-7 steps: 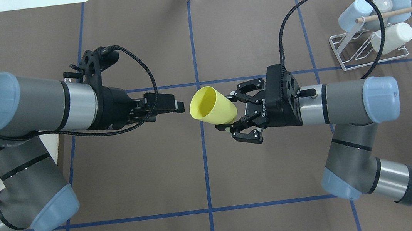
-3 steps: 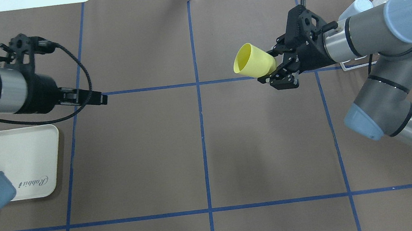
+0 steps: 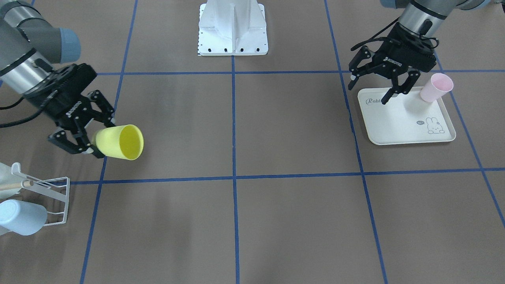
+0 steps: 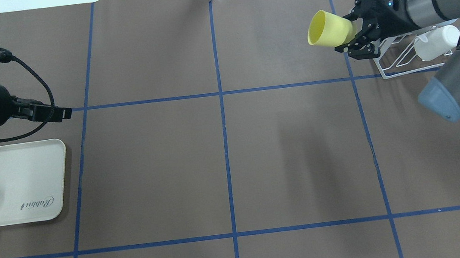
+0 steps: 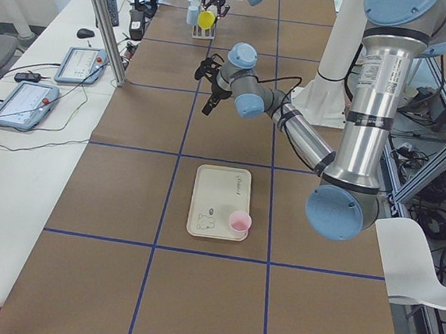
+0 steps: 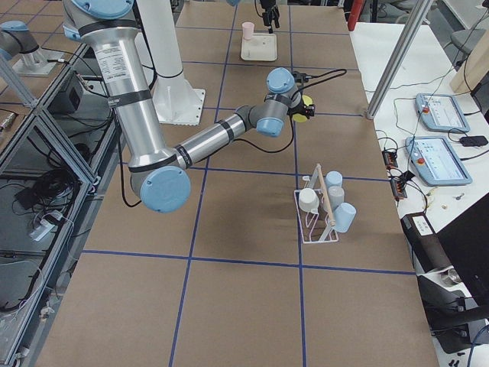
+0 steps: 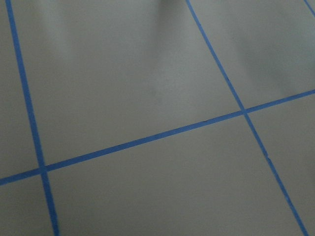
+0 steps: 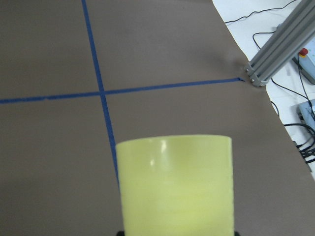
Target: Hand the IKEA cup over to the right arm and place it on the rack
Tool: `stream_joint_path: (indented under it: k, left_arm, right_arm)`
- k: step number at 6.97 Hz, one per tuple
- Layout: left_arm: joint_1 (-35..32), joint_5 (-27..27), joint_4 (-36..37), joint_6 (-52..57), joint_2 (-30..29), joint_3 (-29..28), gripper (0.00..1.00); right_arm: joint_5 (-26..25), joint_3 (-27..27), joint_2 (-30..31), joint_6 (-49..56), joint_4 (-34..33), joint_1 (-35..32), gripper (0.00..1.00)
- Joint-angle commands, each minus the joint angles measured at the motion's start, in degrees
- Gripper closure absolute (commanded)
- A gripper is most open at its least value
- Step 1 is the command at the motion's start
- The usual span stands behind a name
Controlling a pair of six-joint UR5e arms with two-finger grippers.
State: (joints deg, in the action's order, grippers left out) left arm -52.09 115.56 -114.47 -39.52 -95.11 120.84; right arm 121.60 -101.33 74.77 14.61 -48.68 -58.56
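The brown desk [image 4: 153, 176] has blue tape lines that cut it into big squares. The robot's white base [image 3: 232, 31] sits at one edge.

The yellow cup [image 4: 328, 29] is up in the air, over the far right part of the desk. It lies on its side, and its open mouth points toward the middle of the desk. The right fingers [image 3: 85, 149] hold the cup by its closed bottom end, one finger on each side. In the right wrist view the cup [image 8: 174, 184] fills the low middle, with bare desk past it.

The cup is near the rack [image 4: 395, 62] but does not touch it. The rack is made of white wire and stands on the desk by the right edge. It has a wooden stick [image 6: 327, 195] across its top. Cups sit on it: a white cup [image 4: 436, 42], a light blue cup [image 3: 19, 217], and more that show in the right side view.

Well apart, on the left side of the desk, the left fingers [image 3: 394, 90] are spread wide and hold nothing. They hang in the air near a cream tray [image 3: 402, 122] with a rabbit drawn on it. A pink cup [image 3: 436, 87] stands on the tray at one corner, mouth up. The left wrist view shows only bare desk and blue lines.
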Motion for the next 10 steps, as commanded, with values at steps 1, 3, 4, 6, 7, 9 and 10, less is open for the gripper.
stream_joint_path:
  k: [1, 3, 4, 6, 7, 9, 10]
  left_arm:
    - [-3.6, 0.3, 0.0, 5.9, 2.7, 0.3, 0.0]
    - [-3.6, 2.6, -0.2, 5.9, 2.7, 0.4, 0.0]
    - [-3.6, 2.7, -0.2, 5.5, 2.7, 0.5, 0.0]
    - [-3.6, 2.7, -0.3, 5.2, 2.7, 0.6, 0.0]
    - [-3.6, 2.7, -0.4, 5.2, 2.6, 0.6, 0.0]
    - [-3.5, 2.7, -0.5, 5.2, 2.6, 0.4, 0.0]
    - [-3.5, 2.8, -0.5, 4.5, 2.6, 0.4, 0.0]
  right_arm:
    - [-1.6, -0.5, 6.8, 17.5, -0.5, -7.6, 0.82]
    - [-21.7, -8.2, 16.6, 31.7, -0.7, -7.4, 0.95]
    - [-30.3, -11.3, 20.3, 39.7, -0.8, -6.7, 0.99]
    - [-40.0, -14.0, 20.5, 41.7, -8.1, -1.3, 1.0]
    - [-49.4, -17.7, 19.6, 41.9, -17.3, 5.5, 1.0]
    - [-56.2, -20.8, 15.0, 46.4, -32.5, 10.6, 1.0]
    - [-61.4, -20.2, 15.5, 49.4, -33.0, 13.2, 1.0]
